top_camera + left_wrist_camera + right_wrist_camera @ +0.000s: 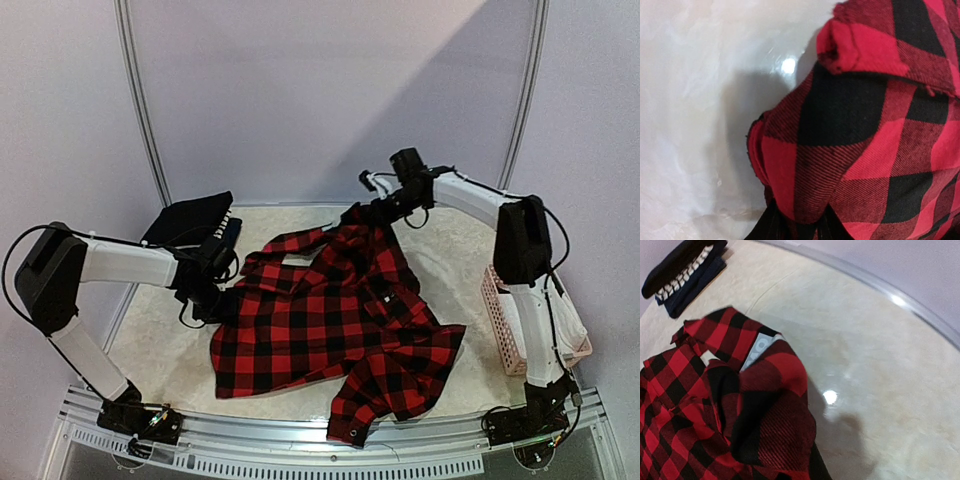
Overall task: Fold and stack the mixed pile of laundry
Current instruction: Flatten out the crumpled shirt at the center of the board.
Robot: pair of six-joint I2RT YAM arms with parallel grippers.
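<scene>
A red-and-black plaid flannel shirt (335,315) lies spread across the middle of the table. My left gripper (212,295) is part open at the shirt's left edge; the left wrist view shows the plaid cloth (840,150) bunched between the dark fingers (765,227). My right gripper (375,212) is shut on the shirt's far edge near the collar; the right wrist view shows that fold (775,415) lifted, with a grey neck label (760,347) beside it. A stack of folded dark clothes (195,222) sits at the back left, also in the right wrist view (682,272).
A pink slatted basket (505,320) stands at the right edge of the table, beside the right arm's base. One sleeve (355,410) hangs toward the near table edge. Bare beige tabletop (160,355) shows at the front left.
</scene>
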